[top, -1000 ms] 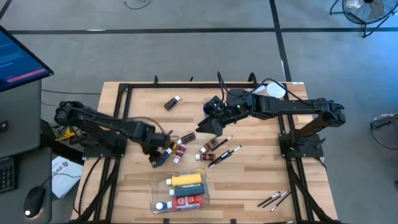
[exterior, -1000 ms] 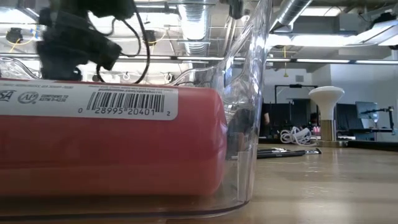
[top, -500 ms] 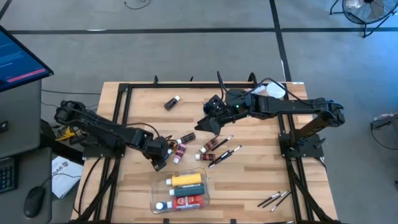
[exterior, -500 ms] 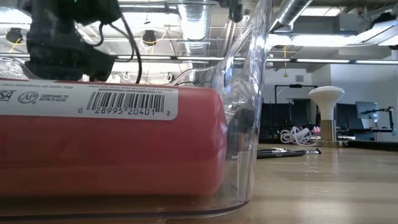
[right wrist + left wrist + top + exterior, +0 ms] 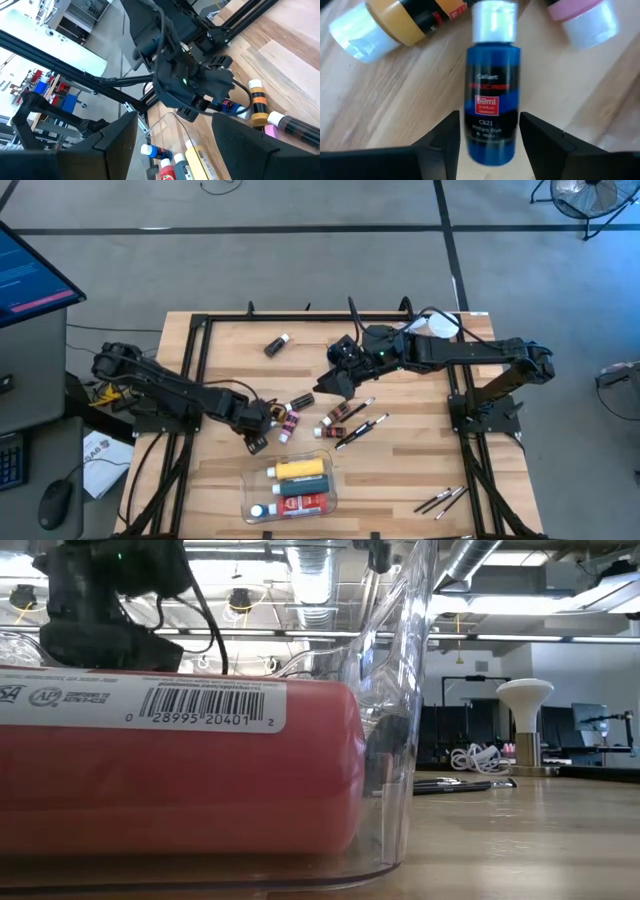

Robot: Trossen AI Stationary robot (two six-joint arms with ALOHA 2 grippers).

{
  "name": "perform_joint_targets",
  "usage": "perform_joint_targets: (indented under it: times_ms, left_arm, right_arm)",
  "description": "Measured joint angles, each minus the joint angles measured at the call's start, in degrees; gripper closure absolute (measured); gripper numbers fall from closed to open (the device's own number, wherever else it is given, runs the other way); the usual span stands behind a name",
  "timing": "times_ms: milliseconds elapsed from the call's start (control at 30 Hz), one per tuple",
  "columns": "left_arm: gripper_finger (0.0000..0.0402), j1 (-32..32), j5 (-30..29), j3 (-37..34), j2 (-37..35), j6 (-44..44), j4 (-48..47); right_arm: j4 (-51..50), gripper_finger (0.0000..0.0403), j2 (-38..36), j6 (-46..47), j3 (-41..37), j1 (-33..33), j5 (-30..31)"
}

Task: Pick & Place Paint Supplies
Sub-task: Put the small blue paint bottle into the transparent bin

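A blue paint bottle with a white cap lies on its side on the wooden table. My left gripper points down over it, open. One finger stands on each side of the bottle's lower body, and I see no touch. Beside the bottle lie an orange-and-black bottle and a pink one. My right gripper hangs open above the table's far middle, holding nothing. A clear tray near the front edge holds a yellow bottle, a red tube and other bottles.
A brown bottle, a brown tube and dark-handled brushes lie mid-table. A dark bottle lies toward the far edge. More brushes lie at the near right. The tray's clear wall shows in the low view.
My left gripper has come down toward the blue bottle and tipped more steeply downward, its fingers still apart. The bottles and the right arm have stayed where they were.
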Motion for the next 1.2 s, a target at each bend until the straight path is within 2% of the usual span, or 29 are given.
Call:
perform_joint_targets:
  times_ms: [200,333,633,800,900,1033,1200]
  left_arm:
    - [0.0248,-0.27,1.95,0.34,6.03,0.18,0.0]
    - [0.0261,-1.0,1.17,0.13,5.66,-0.26,0.15]
    - [0.0345,-1.79,0.77,-0.23,-7.81,-1.54,1.22]
    - [0.0365,-1.88,-1.81,-0.15,-16.86,-1.96,3.38]
    - [0.0365,-1.75,-3.58,-0.17,-22.09,-2.0,9.05]
    - [0.0356,-1.57,-7.86,-0.17,-27.9,-1.93,21.41]
    - [0.0365,-1.4,-13.84,-0.06,-31.7,0.19,34.85]
  right_arm:
    - [-0.01,0.0154,0.0,0.0,0.0,0.16,0.01]
    - [-0.01,0.0154,0.0,0.0,0.0,0.38,0.0]
    - [0.0,0.0154,-0.02,-0.01,0.0,2.09,-0.01]
    - [0.6,0.0154,-0.02,-0.45,0.04,3.38,-0.02]
    - [2.42,0.0154,-0.02,-1.37,0.04,3.85,0.0]
    - [4.67,0.0154,-0.02,-1.51,0.07,3.87,0.0]
    - [9.27,0.0154,-0.02,-1.69,0.07,3.69,1.07]
